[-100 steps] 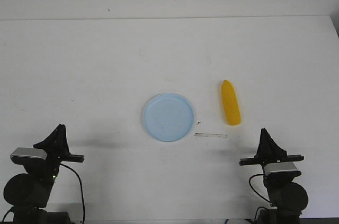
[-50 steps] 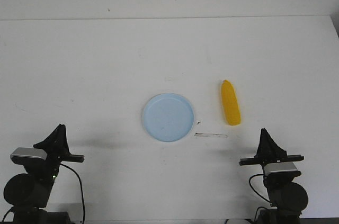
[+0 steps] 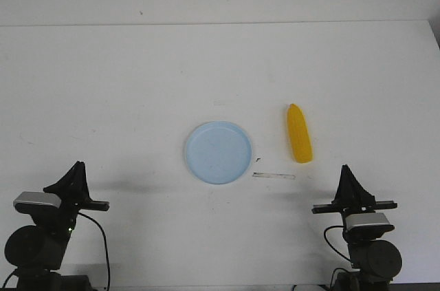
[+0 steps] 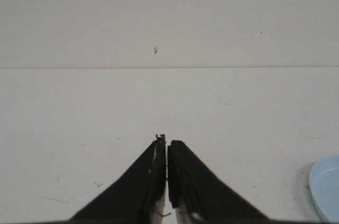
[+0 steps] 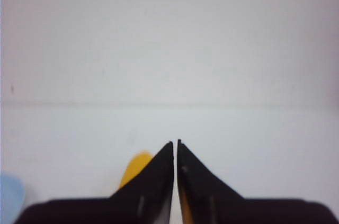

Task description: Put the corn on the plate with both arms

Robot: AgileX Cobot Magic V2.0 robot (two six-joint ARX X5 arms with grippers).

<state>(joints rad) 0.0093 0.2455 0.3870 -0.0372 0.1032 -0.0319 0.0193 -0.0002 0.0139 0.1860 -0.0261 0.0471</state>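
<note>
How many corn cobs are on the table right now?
1. The smooth yellow-orange toy corn cob lies on the white table, right of the round pale-blue plastic plate and apart from it. Nothing in view could hide another.

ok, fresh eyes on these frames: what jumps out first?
The bright yellow corn lying right of centre on the white table, pointed end away from the robot. Just left of it, apart, sits the pale blue plate, nothing on it. Both grippers, left and right, sit shut at the near edge.
</note>
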